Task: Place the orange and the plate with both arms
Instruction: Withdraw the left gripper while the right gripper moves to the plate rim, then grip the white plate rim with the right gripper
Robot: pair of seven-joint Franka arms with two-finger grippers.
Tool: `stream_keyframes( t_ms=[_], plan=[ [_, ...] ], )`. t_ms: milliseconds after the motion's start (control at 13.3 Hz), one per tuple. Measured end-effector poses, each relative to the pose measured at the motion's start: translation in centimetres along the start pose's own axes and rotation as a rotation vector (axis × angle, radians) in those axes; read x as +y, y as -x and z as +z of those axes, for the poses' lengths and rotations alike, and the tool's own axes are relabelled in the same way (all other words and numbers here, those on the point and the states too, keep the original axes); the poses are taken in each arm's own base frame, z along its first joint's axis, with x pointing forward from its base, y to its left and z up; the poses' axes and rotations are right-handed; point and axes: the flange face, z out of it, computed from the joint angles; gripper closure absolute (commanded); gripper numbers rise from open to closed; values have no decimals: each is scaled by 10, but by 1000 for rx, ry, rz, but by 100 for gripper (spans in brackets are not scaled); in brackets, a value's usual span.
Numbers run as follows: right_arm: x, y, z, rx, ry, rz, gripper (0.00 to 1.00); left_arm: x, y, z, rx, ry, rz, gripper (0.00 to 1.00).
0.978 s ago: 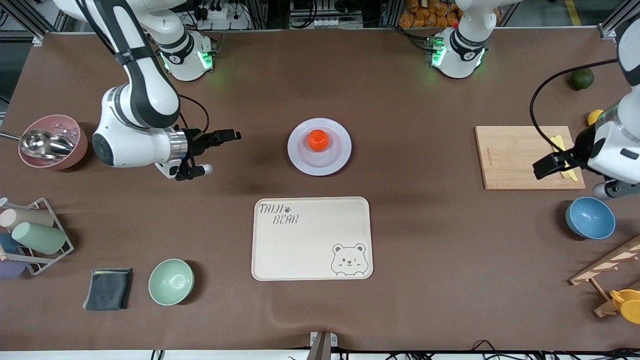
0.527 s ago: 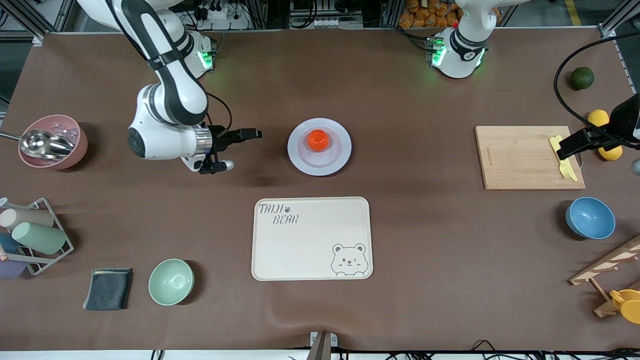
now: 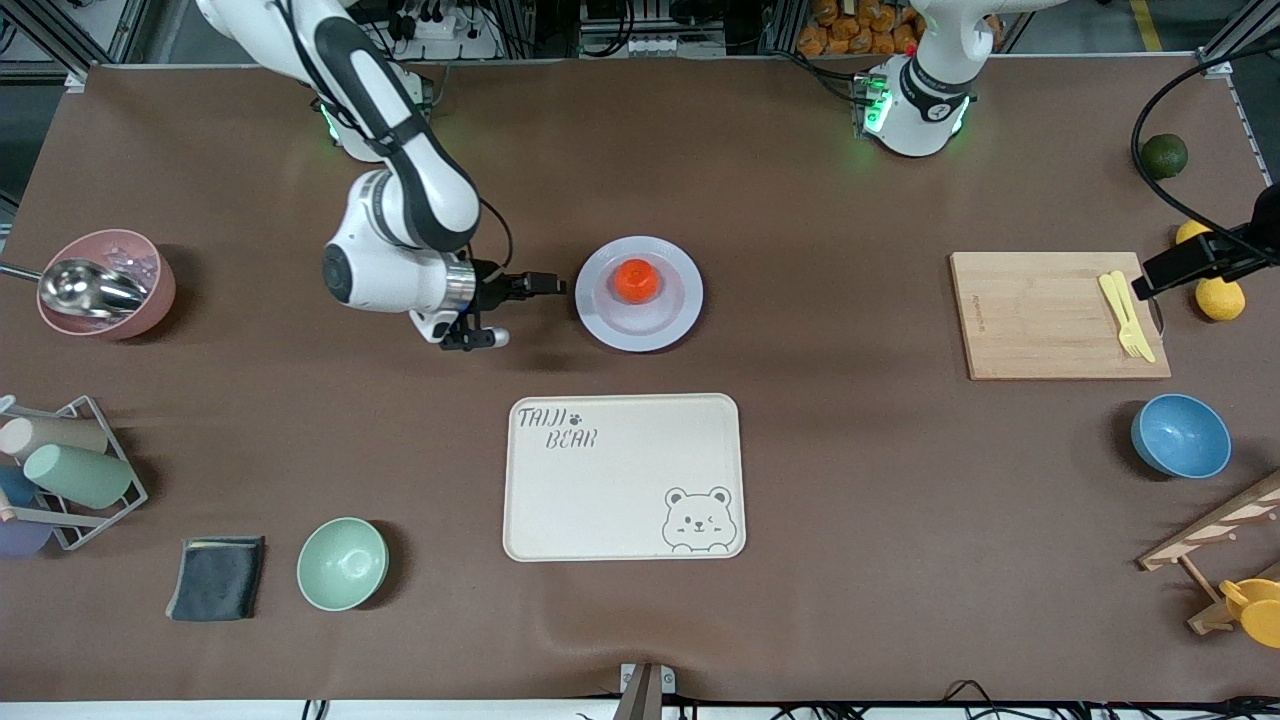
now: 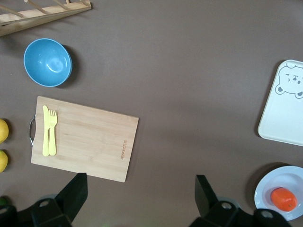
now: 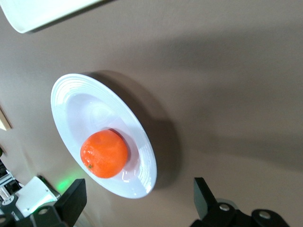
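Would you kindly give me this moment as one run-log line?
orange: on plate | right gripper: open, beside plate | left gripper: open, over cutting board edge

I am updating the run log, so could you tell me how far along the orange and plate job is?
Done: the orange already sits on the plate.

In hand: the right gripper, jaws open, is still higher than the plate's rim at the right arm's end, not yet gripping it.

The left gripper, jaws open and empty, hangs at the cutting board edge.

Left: the plate is not yet on the bear tray, probably its destination.
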Motion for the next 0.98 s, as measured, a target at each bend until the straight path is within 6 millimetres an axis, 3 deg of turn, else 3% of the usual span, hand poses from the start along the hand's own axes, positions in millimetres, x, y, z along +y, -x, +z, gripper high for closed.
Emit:
stream_keyframes(
  t_ms=[376, 752, 978],
  plan=[
    [1, 1, 9, -2, -31, -50, 0, -1, 2, 2, -8, -1, 0, 0],
    [13, 6, 46, -20, -145, -93, 0, 7, 4, 2, -5, 0, 14, 0],
    [20, 5, 55, -29, -145, -83, 0, 15, 6, 1, -3, 1, 30, 0]
  ],
)
